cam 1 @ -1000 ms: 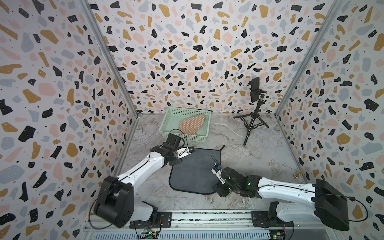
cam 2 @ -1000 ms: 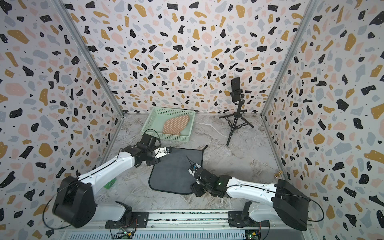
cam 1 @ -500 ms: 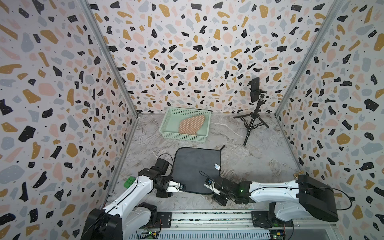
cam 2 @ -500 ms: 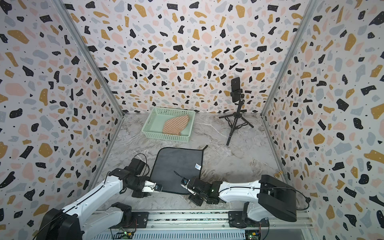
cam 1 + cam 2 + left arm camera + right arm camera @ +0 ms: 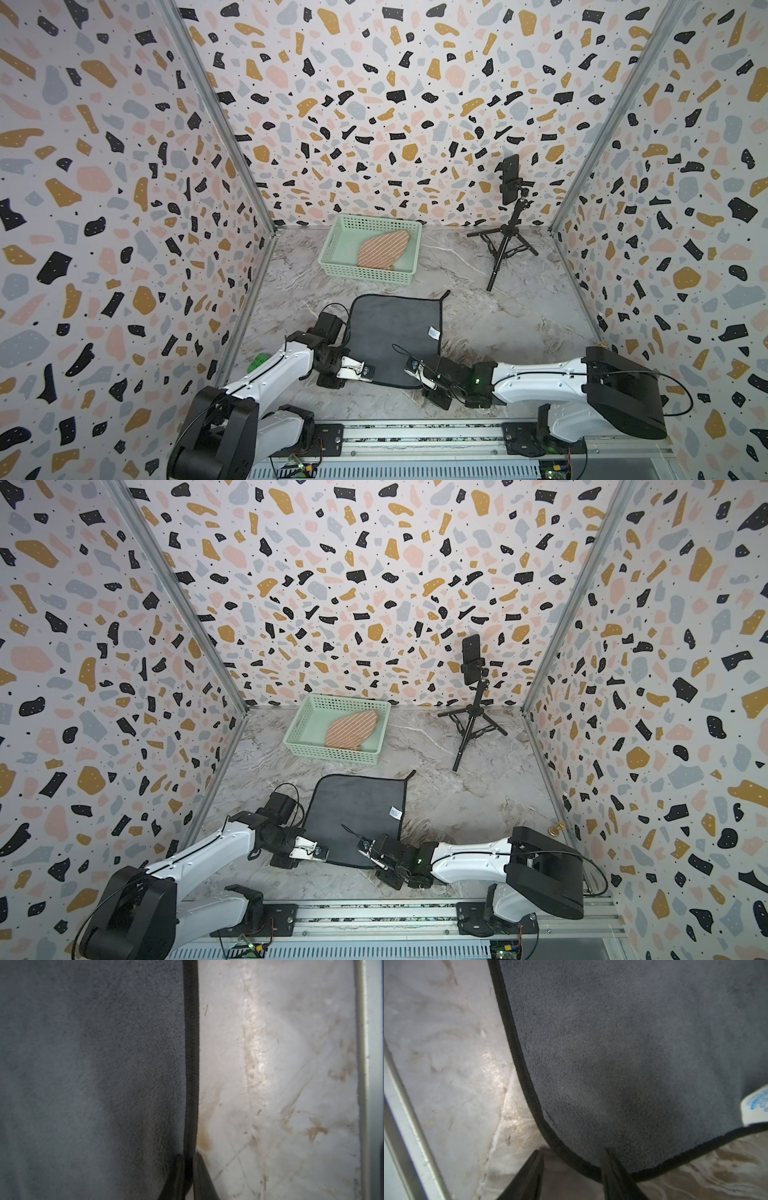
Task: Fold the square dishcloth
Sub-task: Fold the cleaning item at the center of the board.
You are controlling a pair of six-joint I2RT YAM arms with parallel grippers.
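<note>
Top views both show the left end effector edged inward since half a second ago, now at the near left corner of the dishcloth. The left wrist view has it clenched on the black hem. The right end effector has edged inward too, at the near right corner, its jaws apart astride the hem and gripping nothing.

The dishcloth lies flat and unmoved near the front of the desk. A white tag at its edge carries blue print too blurred to read.

The desk is pale, marble-patterned and stained. Terrazzo-patterned walls enclose it. At the back stand a green basket holding a striped cloth and a tripod with a phone.
</note>
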